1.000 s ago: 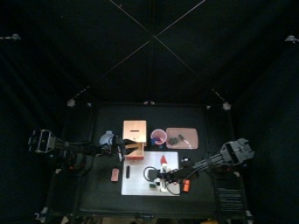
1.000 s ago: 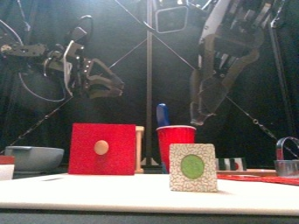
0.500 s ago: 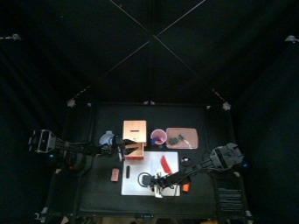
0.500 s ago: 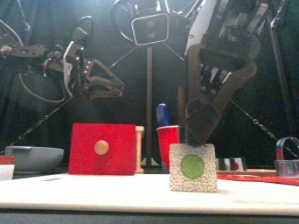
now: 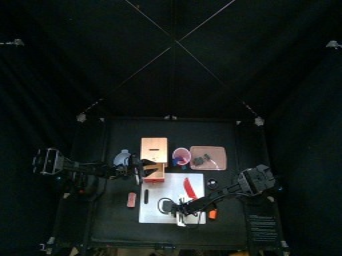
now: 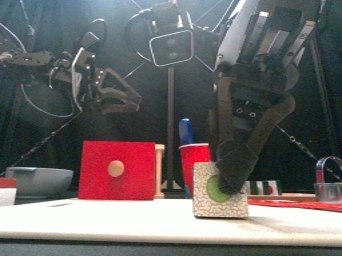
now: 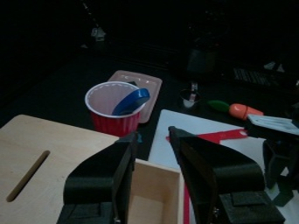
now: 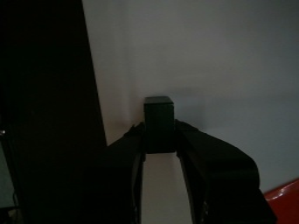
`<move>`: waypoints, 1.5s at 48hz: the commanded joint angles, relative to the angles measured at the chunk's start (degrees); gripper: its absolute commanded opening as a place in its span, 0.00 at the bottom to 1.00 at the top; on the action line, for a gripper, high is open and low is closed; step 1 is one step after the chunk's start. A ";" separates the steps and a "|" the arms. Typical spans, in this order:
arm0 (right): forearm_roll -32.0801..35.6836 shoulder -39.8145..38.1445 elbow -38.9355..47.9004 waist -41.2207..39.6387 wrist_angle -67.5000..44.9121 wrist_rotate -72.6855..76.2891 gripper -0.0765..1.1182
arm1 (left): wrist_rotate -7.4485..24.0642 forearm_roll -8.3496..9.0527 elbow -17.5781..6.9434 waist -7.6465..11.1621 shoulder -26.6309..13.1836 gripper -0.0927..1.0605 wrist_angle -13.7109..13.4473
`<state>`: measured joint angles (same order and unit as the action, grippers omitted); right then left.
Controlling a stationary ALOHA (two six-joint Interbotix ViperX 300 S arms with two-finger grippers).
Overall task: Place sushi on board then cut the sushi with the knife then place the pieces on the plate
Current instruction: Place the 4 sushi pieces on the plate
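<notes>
A sushi piece (image 6: 221, 191), speckled white with a green centre, stands upright on the white cutting board (image 5: 195, 197). My right gripper (image 6: 230, 176) has come down over it and is shut on it. In the right wrist view the piece shows as a dark block (image 8: 160, 116) between the jaw tips. A red knife (image 5: 191, 187) lies on the board just behind. The red cup (image 6: 201, 159) holds the blue knife (image 6: 186, 131). The pink tray (image 5: 209, 157) sits at the back. Above the wooden box (image 5: 152, 165), my left gripper (image 7: 151, 145) hangs open, holding nothing.
The box's red drawer front (image 6: 118, 170) faces forward. A blue-grey bowl (image 6: 38, 180) stands at the left. A small pink item (image 5: 131, 200) lies left of the board. An orange and green toy food (image 7: 233, 109) lies beyond the board.
My right gripper has dropped from above the board down onto the sushi piece and closed around it. The left arm has stayed still.
</notes>
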<state>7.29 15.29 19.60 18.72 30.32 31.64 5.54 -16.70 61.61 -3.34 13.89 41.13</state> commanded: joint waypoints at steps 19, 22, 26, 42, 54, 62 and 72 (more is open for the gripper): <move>7.91 -25.14 16.08 -9.05 14.24 4.57 0.51 | 0.00 0.00 -0.62 0.09 0.26 0.74 0.44; 9.58 -29.44 20.21 -11.51 15.21 5.98 0.51 | 0.00 0.00 -0.53 0.09 0.26 0.74 0.53; 11.25 -36.91 27.07 -16.00 15.47 8.17 0.51 | 0.00 0.00 -0.53 0.09 0.26 0.74 0.44; 11.95 -51.59 42.19 -37.00 5.10 10.99 0.51 | 0.18 0.00 -1.05 -0.26 0.26 0.74 0.44; 12.22 -46.67 44.65 -50.45 -6.86 10.99 0.51 | 0.09 0.00 -1.05 -0.35 0.18 0.74 0.53; 13.10 -42.36 44.03 -56.25 -10.99 10.20 0.51 | 0.09 0.00 -1.23 -0.35 0.18 0.74 0.44; 13.18 -37.62 43.86 -56.87 -14.24 10.63 0.59 | 0.00 0.00 -0.97 -0.26 0.18 0.74 0.44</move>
<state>20.74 -23.47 64.78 -37.97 17.75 42.10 5.54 -16.70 61.70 -3.52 13.89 41.13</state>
